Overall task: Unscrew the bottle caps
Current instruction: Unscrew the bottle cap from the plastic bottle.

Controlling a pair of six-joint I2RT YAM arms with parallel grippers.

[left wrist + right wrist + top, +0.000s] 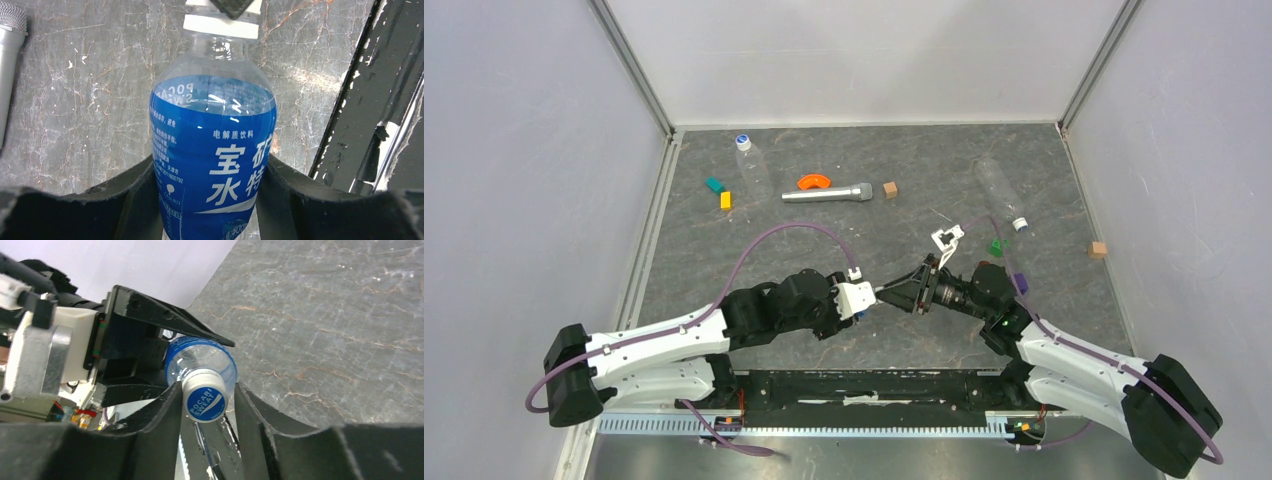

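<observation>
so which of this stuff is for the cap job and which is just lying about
Job: labelled bottle, its cap, left clear bottle, right clear bottle.
Lying about: microphone, orange piece, middle cube, right cube, teal block, yellow block.

Left gripper [842, 307] meeting right gripper [904, 293], perhaps touching, capped bottle [999, 188] lying beyond

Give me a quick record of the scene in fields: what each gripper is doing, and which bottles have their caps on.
left gripper: shut on blue bottle, around its body
right gripper: fingers either side of that bottle's cap; grip unclear
cap: on the neck, not yet off
back-left bottle: away from both arms, cap on
back-right bottle: away from both arms, cap on
</observation>
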